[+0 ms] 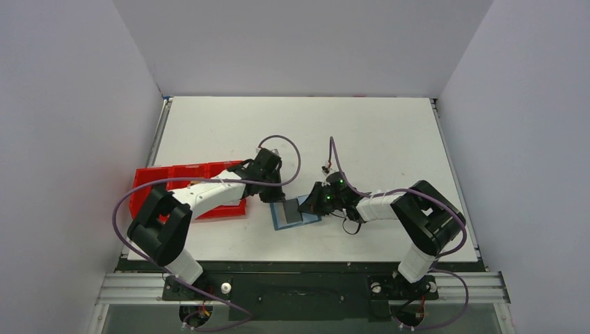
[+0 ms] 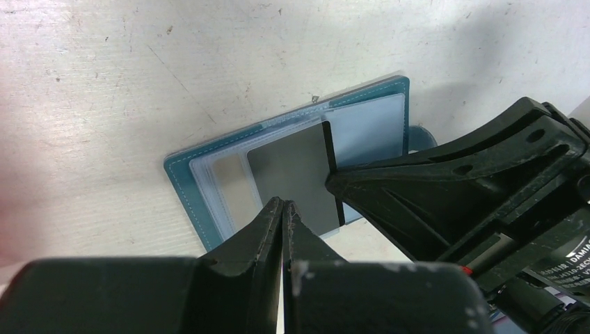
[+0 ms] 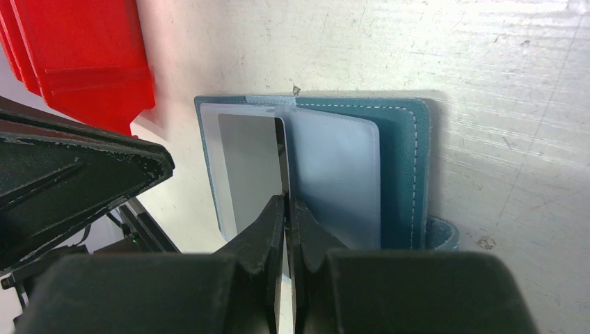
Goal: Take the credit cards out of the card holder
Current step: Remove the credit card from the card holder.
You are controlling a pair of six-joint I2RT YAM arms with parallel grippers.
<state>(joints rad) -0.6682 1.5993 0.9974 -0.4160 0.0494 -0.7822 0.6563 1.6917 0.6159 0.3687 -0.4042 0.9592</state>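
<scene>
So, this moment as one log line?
blue square card holder: lying open | dark grey flat card: inside it | left hand: shut | right hand: shut

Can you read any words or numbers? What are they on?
"DAMIA", cut off by the picture edge: white print on the right arm's black wrist housing.
Smaller print beside it: too blurred to read.
No writing visible on the card holder, dark grey card or red tray.

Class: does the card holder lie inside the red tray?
No; the card holder lies open on the table beside the red tray.
</scene>
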